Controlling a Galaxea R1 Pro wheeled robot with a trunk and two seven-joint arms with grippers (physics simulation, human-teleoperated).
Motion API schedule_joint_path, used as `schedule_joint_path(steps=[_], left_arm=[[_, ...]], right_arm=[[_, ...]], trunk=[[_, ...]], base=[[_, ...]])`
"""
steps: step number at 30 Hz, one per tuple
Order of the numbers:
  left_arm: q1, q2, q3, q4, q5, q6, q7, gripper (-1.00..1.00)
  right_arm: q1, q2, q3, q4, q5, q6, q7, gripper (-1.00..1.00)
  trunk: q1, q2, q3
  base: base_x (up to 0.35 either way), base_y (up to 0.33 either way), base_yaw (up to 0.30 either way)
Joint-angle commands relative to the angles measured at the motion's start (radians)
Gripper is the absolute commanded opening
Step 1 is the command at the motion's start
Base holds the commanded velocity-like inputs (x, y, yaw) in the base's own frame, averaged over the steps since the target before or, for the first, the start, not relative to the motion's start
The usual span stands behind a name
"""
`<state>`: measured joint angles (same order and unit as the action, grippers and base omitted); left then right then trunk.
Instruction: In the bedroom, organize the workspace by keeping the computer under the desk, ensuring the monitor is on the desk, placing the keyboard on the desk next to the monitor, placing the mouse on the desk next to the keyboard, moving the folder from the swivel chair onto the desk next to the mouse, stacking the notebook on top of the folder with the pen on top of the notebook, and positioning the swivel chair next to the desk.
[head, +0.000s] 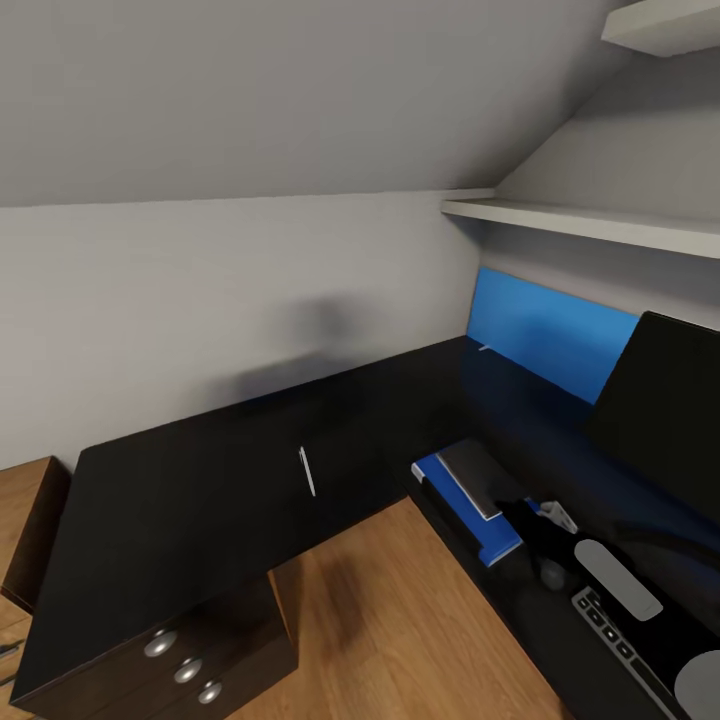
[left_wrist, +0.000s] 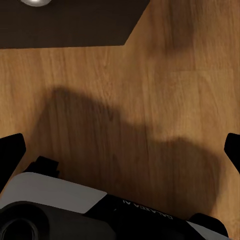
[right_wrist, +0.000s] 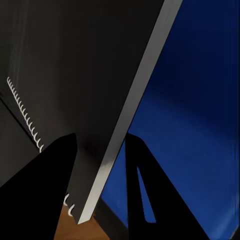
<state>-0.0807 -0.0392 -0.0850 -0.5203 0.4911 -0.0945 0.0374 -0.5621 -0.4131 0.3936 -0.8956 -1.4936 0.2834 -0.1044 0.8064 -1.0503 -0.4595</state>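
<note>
While gripping notebook (right_wrist: 75, 90) | right tool (right_wrist: 100, 165) over folder (right_wrist: 190, 125)

**Notebook on folder, pen lying apart**

The glossy black desk (head: 180, 500) runs along the grey wall and turns the corner to the right. On that right-hand stretch the grey notebook (head: 476, 477) lies on the blue folder (head: 492, 535). Just beyond them sit the small dark mouse (head: 551, 573) and the keyboard (head: 620, 640), with the monitor (head: 668, 400) standing behind. A thin pale pen (head: 307, 471) lies alone on the desk's left stretch, well apart from the notebook.
</note>
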Motion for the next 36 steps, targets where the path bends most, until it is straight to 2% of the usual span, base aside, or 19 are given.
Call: schedule_joint_path(steps=[1,15,32,36], left_arm=[[-0.001,0.001,-0.007,0.0,0.011,-0.005,0.004,1.0],[-0.001,0.001,-0.007,0.0,0.011,-0.005,0.004,1.0],[-0.001,0.001,-0.007,0.0,0.011,-0.005,0.004,1.0],[-0.001,0.001,-0.007,0.0,0.011,-0.005,0.004,1.0]], right_arm=[[-0.001,-0.001,0.003,-0.003,-0.011,0.0,-0.017,-1.0],[-0.001,-0.001,0.002,-0.003,-0.01,0.0,-0.039,-1.0],[-0.001,-0.001,0.004,-0.003,-0.008,-0.001,-0.044,-1.0],[-0.001,0.0,0.006,-0.003,-0.008,-0.001,-0.072,-1.0]], trunk=[[0.0,-0.001,-0.001],[0.0,-0.001,-0.001],[-0.065,0.118,0.052],[-0.065,0.118,0.052]], base=[[0.03,0.0,0.0],[0.006,0.0,0.0],[0.0,0.0,0.0],[0.0,0.0,0.0]])
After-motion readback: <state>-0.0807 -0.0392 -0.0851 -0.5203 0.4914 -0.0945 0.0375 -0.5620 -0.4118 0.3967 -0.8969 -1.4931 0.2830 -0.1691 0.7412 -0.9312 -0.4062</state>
